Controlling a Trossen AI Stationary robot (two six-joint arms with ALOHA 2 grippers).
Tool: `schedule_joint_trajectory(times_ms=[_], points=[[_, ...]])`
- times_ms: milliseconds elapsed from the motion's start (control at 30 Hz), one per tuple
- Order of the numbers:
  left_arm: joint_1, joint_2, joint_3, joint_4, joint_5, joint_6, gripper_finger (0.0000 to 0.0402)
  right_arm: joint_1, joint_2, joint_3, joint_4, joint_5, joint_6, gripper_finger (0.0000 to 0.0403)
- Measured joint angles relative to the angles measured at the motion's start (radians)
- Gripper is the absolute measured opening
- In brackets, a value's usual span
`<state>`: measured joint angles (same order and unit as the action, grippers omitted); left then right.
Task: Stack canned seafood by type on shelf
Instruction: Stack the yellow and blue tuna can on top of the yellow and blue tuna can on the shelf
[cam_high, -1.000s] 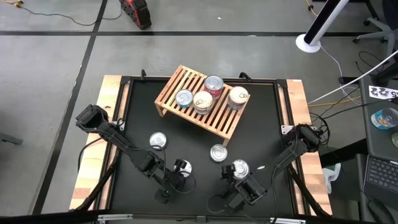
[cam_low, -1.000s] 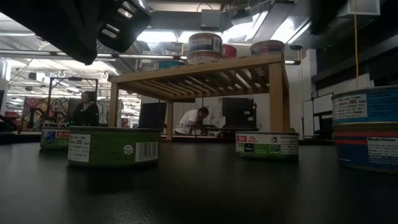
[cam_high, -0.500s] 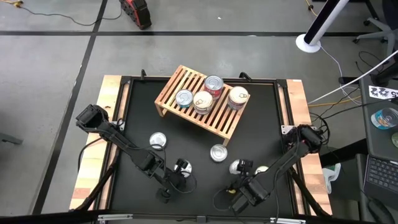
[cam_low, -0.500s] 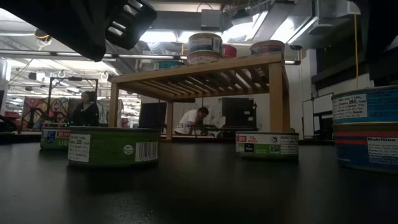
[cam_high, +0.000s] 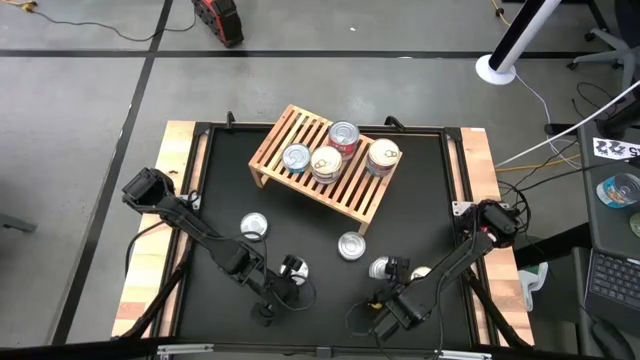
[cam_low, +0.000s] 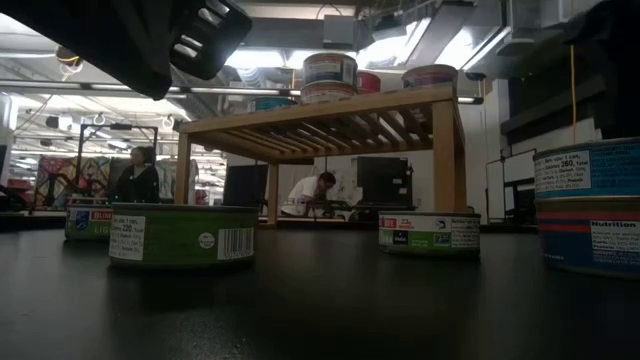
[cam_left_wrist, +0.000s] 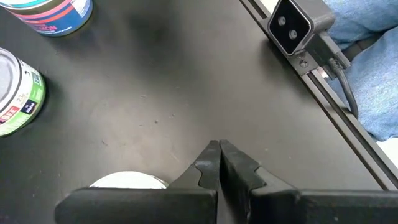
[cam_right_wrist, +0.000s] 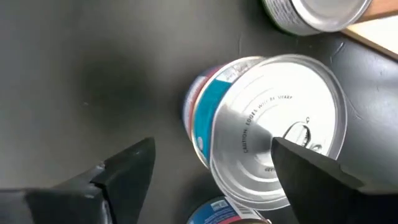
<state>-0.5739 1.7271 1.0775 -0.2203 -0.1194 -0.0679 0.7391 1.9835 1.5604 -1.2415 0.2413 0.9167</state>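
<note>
Just moved the right jaws to the right above the tabletop (cam_high: 420, 200). A second ago, parked left of the blue-labelled tin (cam_high: 380, 268); now partly over it, spread wide apart with nothing between them. In the right wrist view, that same tin (cam_right_wrist: 280, 124) is off to the right, with the right finger overlapping its lid. Looks like lining up for a grab rather than giving up on it, so probably next in line for the shelf (cam_high: 275, 150).

About that tin: standing upright on the tabletop, silver lid facing up, pull tab showing. Appears to be perched on a second tin with a red band, going by the low view (cam_low: 590, 205). Round and flat, so no real long axis sideways, just a short vertical one. Shouldn't matter much which side gets approached.

Shelf itself: long axis running diagonally, far-left to near-right in the high view. Already carrying four spots of shelved tins (cam_high: 343, 135), all lids up. Still a few loose on the tabletop, like the lone tin (cam_high: 351, 245) near the middle.

Left jaws: pressed together, empty, hovering low by the near edge just beside a white-lidded tin (cam_left_wrist: 127, 180). Waiting, by the look of it.
</note>
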Motion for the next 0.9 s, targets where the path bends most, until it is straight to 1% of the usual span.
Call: schedule_joint_trajectory(times_ms=[67,167,467,600,733,900], points=[[0.0,0.0,0.0,0.0,0.0,0.0,0.0003,0.0,0.0,-0.011,0.001,-0.003,0.0,0.0312],[0.0,0.0,0.0,0.0,0.0,0.0,0.0003,0.0,-0.001,-0.025,0.007,0.0,-0.001,0.0286],[0.0,0.0,0.0,0.0,0.0,0.015,0.0003,0.001,-0.002,-0.032,0.0,0.03,-0.005,0.0178],[0.0,0.0,0.0,0.0,0.0,0.015,0.0003,0.001,-0.002,-0.031,0.005,0.032,-0.008,0.0138],[0.0,0.0,0.0,0.0,0.0,0.016,0.0003,0.001,-0.002,-0.031,0.01,0.036,-0.007,0.0109],[0.0,0.0,0.0,0.0,0.0,0.017,0.0003,0.001,-0.003,-0.029,0.012,0.035,-0.009,0.0086]])
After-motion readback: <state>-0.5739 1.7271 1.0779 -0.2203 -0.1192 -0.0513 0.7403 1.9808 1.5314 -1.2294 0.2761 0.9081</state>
